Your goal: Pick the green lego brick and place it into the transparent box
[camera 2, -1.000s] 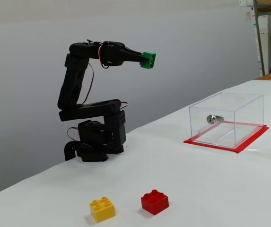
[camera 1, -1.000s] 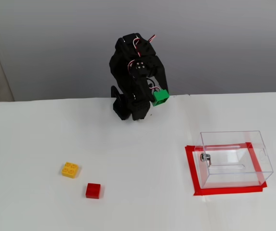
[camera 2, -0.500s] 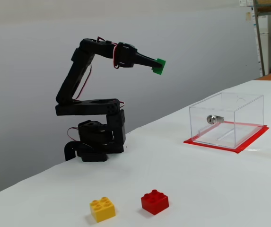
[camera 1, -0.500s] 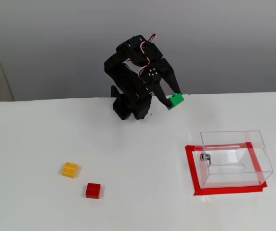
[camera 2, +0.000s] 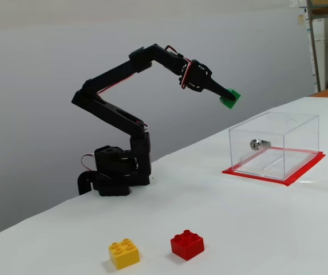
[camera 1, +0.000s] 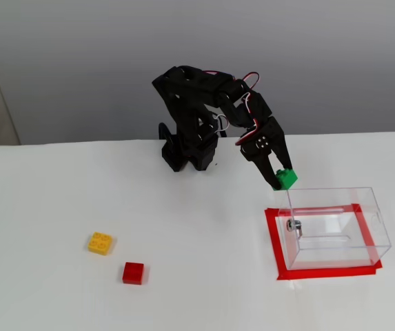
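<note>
We note the claw (camera 1: 282,181), clamped on the green brick (camera 1: 285,178), has swung right from above the arm's base and now hangs high near the box's (camera 1: 371,207) far-left corner, so the carry looks nearly done, release pending.

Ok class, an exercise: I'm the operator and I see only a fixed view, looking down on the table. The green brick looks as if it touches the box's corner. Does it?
Observer: No. In a fixed view from the side, the hand holds the green lego brick in the air, higher than the top of the transparent box.
Operator: Is it over the middle of the box?
Observer: No. From the side it hangs about over the box's arm-side edge.
Operator: The red brick looks flat to me. Any studs?
Observer: Yes, from the side the red brick shows studs on top.
</note>
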Controlling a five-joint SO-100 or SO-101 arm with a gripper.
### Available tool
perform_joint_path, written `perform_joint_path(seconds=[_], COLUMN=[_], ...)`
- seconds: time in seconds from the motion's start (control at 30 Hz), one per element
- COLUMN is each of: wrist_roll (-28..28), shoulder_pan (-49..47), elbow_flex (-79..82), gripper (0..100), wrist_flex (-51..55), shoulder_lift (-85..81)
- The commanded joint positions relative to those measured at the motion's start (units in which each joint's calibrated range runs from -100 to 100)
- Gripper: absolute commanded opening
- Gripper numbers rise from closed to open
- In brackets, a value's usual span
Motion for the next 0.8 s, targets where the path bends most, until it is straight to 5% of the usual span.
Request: perform_joint_path(seconds=[0.0, 0.77], wrist_roll=[0.0, -0.1], shoulder_pan=[-1.8, -9.1], elbow_flex=[-3.4, -36.5], gripper=[3, 3], wrist_flex=[-2.9, -9.7], shoulder_lift=[5.9, 45.0])
